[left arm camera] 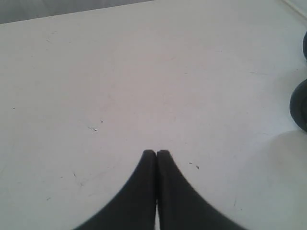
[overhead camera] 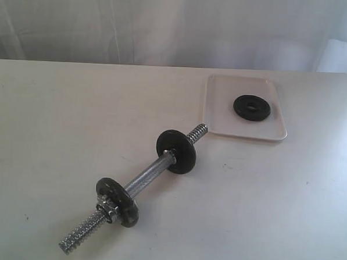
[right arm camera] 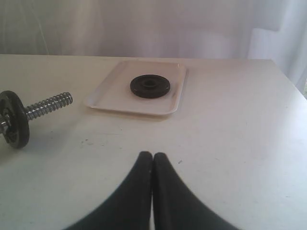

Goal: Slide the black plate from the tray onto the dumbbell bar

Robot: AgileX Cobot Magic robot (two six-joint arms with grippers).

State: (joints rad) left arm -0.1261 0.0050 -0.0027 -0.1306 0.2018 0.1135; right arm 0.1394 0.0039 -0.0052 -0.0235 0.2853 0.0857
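The black plate (overhead camera: 251, 107) (right arm camera: 150, 86) lies flat in the white tray (overhead camera: 220, 118) (right arm camera: 115, 103) at the back right of the table. The dumbbell bar (overhead camera: 145, 178) lies diagonally across the middle, with one black disc (overhead camera: 176, 152) (right arm camera: 13, 125) near its far threaded end (right arm camera: 49, 105) and another (overhead camera: 118, 202) by the silver collar nut (overhead camera: 105, 207) near the front end. My left gripper (left arm camera: 156, 152) is shut over bare table, holding nothing. My right gripper (right arm camera: 152, 155) is shut too, well short of the tray. Neither gripper shows in the exterior view.
A white curtain hangs behind the table's far edge (overhead camera: 165, 66). In the left wrist view, dark disc edges (left arm camera: 300, 105) show at the frame's side. The table's right edge (right arm camera: 288, 79) runs well away from the tray.
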